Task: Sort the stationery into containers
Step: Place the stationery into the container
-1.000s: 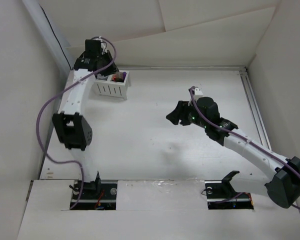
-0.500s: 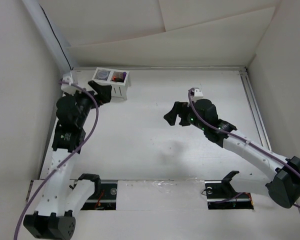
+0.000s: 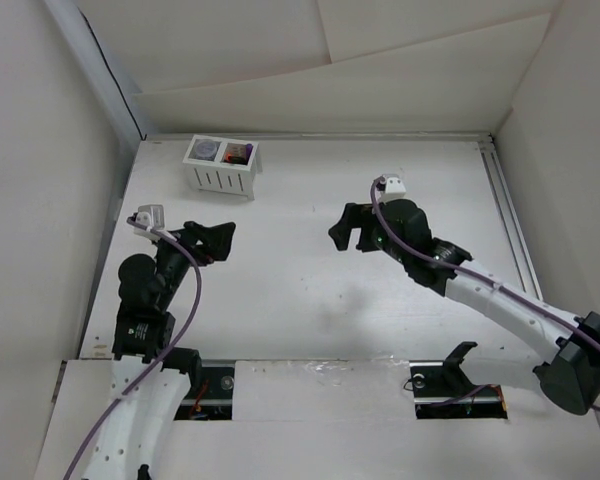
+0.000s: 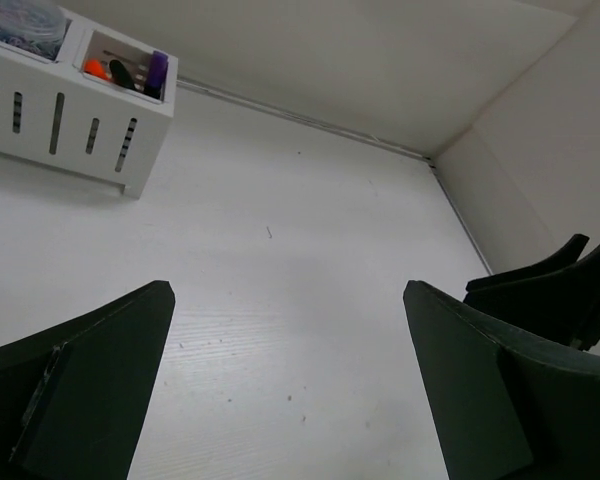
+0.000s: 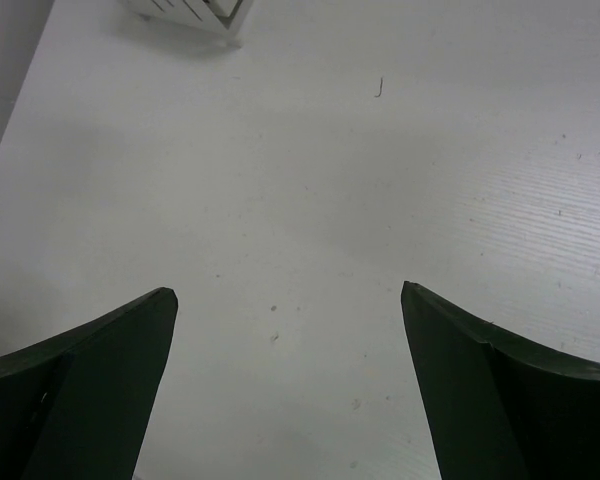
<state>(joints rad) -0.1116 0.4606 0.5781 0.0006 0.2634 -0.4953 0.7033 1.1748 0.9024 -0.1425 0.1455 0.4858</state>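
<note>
The white slotted organiser (image 3: 223,168) stands at the far left of the table. Its left compartment holds a round bluish-purple piece (image 3: 208,150), and its right compartment holds several pieces, among them an orange, a black and a purple one (image 3: 240,153). In the left wrist view the organiser (image 4: 70,115) sits at the upper left, with the orange and purple pieces (image 4: 130,72) showing inside it. My left gripper (image 3: 220,242) (image 4: 288,295) is open and empty, well short of the organiser. My right gripper (image 3: 342,228) (image 5: 288,295) hangs open over bare table at mid-right, holding nothing.
White walls enclose the table on the left, back and right. A metal rail (image 3: 510,230) runs along the right edge. The right gripper's fingers (image 4: 570,285) show at the right border of the left wrist view. The organiser's corner (image 5: 190,12) peeks into the top of the right wrist view.
The left arm has pulled back from the organiser toward the near left, and its jaws have opened. The right gripper has opened too and shifted slightly.
</note>
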